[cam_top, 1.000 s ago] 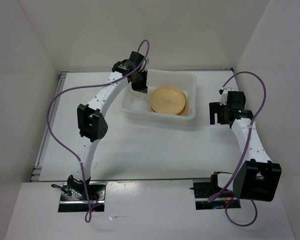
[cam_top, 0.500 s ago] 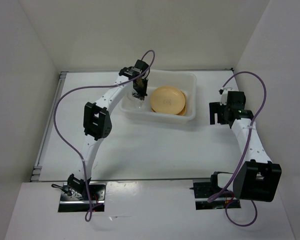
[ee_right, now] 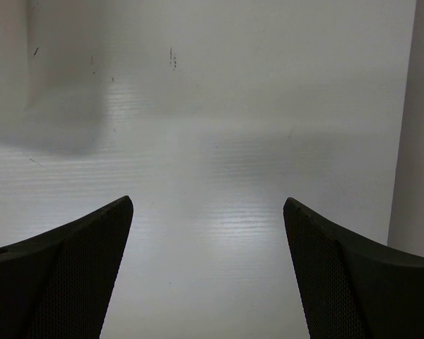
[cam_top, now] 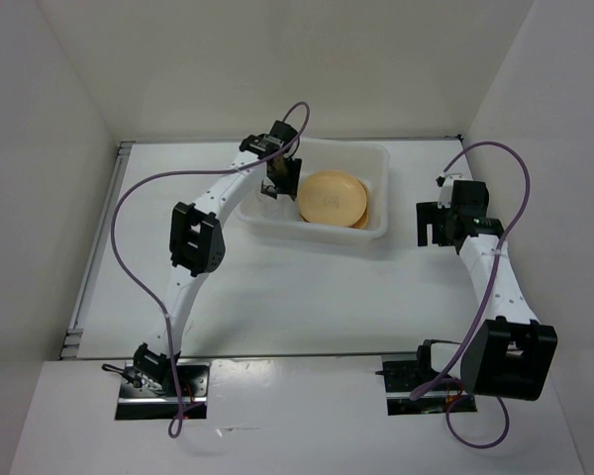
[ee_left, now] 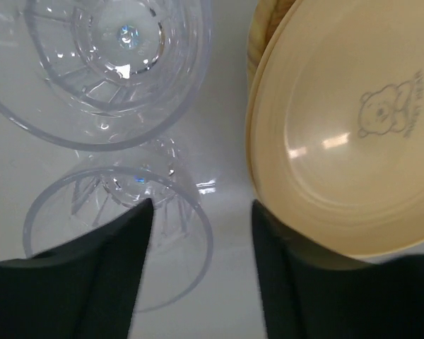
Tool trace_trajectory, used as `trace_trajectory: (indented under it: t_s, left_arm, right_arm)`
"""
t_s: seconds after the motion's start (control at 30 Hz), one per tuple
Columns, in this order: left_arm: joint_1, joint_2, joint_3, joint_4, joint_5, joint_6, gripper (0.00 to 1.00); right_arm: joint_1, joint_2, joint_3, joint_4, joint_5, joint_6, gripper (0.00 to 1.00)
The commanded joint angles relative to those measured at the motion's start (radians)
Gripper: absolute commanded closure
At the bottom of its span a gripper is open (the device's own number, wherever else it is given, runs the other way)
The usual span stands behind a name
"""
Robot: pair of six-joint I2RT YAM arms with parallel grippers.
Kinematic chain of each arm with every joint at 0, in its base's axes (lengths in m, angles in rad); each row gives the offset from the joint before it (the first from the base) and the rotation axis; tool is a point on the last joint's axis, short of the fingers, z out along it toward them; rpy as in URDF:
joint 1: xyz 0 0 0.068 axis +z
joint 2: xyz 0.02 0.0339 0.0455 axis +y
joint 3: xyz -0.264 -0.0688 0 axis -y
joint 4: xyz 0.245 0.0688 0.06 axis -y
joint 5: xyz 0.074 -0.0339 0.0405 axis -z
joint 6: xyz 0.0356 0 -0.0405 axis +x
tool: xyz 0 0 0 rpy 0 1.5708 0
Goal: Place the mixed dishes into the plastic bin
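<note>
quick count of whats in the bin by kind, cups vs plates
cups: 2
plates: 2 showing, stacked; more may hide underneath
total: 4 showing, all inside the bin

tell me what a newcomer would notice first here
The stack of tan plates stands out in the white plastic bin at the far middle of the table; the top one carries a bear print. Beside the stack, at the bin's left end, the left claw hangs open over two clear cups. The right claw hovers open over the table to the bin's right.
</note>
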Motion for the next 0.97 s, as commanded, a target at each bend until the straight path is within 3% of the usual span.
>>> trace_trajectory:
  t_s: [0.0,0.1,0.13,0.23,0.3,0.4,0.5,0.53,0.57,0.6,0.63,0.67,0.77,0.93]
  left_arm:
    - [0.013,-0.045,0.093,-0.006,0.000,-0.016,0.31]
    - [0.024,-0.101,0.185,-0.006,-0.010,-0.042,0.14]
    - [0.024,-0.118,0.211,-0.006,-0.019,-0.052,0.02]
    - [0.033,-0.189,0.346,-0.006,-0.072,-0.053,0.00]
    - [0.043,-0.253,0.410,-0.006,-0.105,-0.053,0.00]
    - [0.067,-0.366,0.365,-0.061,-0.214,-0.075,0.00]
    - [0.101,-0.559,0.019,-0.017,-0.326,-0.085,0.00]
    - [0.113,-0.717,-0.129,0.041,-0.363,-0.071,0.00]
    - [0.113,-0.812,-0.477,0.124,-0.363,-0.051,0.00]
    - [0.150,-0.909,-0.646,0.299,-0.342,-0.040,0.00]
    - [0.170,-1.007,-0.794,0.374,-0.333,-0.051,0.00]
    - [0.206,-1.192,-1.033,0.498,-0.320,-0.060,0.00]
    - [0.239,-1.451,-1.241,0.589,-0.331,-0.060,0.00]
    - [0.264,-1.516,-1.348,0.517,-0.345,0.013,0.00]
  right_arm:
    - [-0.011,-0.028,-0.002,0.033,0.007,-0.005,0.09]
    - [-0.011,-0.028,-0.012,0.042,0.016,-0.005,0.09]
    - [-0.011,-0.028,-0.012,0.042,0.025,-0.005,0.09]
    - [-0.011,-0.028,-0.003,0.053,0.025,0.005,0.01]
    - [-0.022,-0.028,0.008,0.083,0.039,0.014,0.01]
    - [-0.045,-0.028,0.045,0.062,-0.023,0.024,0.01]
    - [-0.071,-0.037,0.088,0.014,-0.135,0.002,0.01]
    - [-0.082,-0.048,0.099,0.004,-0.153,0.001,0.01]
    - [-0.082,-0.048,0.099,-0.007,-0.153,0.001,0.01]
    - [-0.082,-0.048,0.099,-0.007,-0.163,-0.009,0.01]
    - [-0.082,-0.057,0.099,-0.007,-0.163,-0.009,0.01]
    - [-0.082,-0.057,0.108,-0.007,-0.163,-0.018,0.01]
    - [-0.094,-0.057,0.117,0.042,-0.081,0.000,0.01]
    - [-0.105,-0.048,0.137,0.083,-0.068,0.009,0.01]
